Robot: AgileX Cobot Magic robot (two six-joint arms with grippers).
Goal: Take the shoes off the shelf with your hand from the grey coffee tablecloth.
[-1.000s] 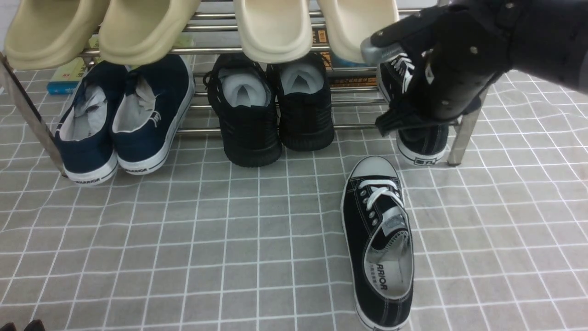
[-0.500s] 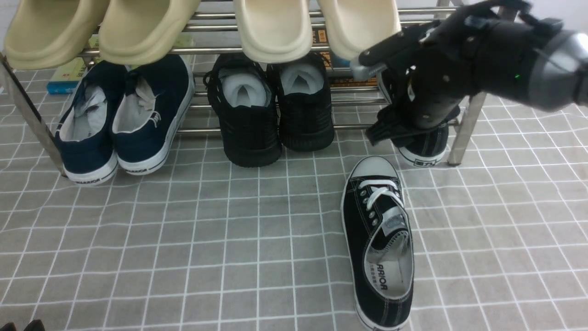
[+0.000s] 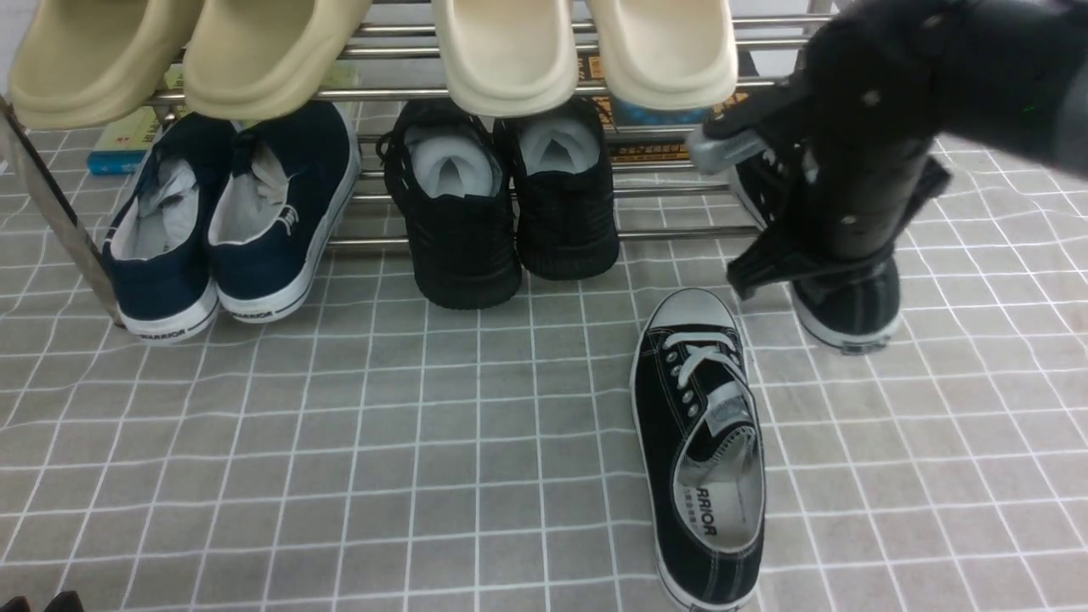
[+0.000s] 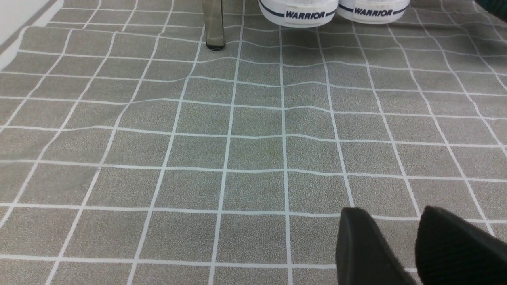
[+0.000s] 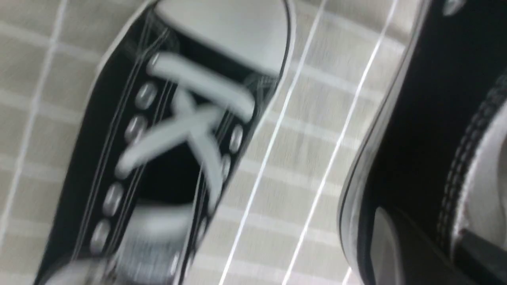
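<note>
One black canvas sneaker with white laces lies on the grey checked tablecloth, toe toward the steel shelf. It also shows blurred in the right wrist view. My black right arm reaches down at the shelf's right end. Its gripper is shut on the side wall of the second sneaker, which hangs heel-low in front of the shelf, out over the cloth. In the right wrist view that sneaker fills the side, gripped. My left gripper is open and empty, low over the cloth.
Navy slip-ons and all-black knit sneakers sit on the lower tier. Beige slippers sit on the top tier. Books lie behind. The left wrist view shows a shelf leg and white soles.
My right arm has pulled the second sneaker off the lower tier, to the right and toward me. Its heel now hangs over the cloth. The sneaker lying on the cloth has not moved.
</note>
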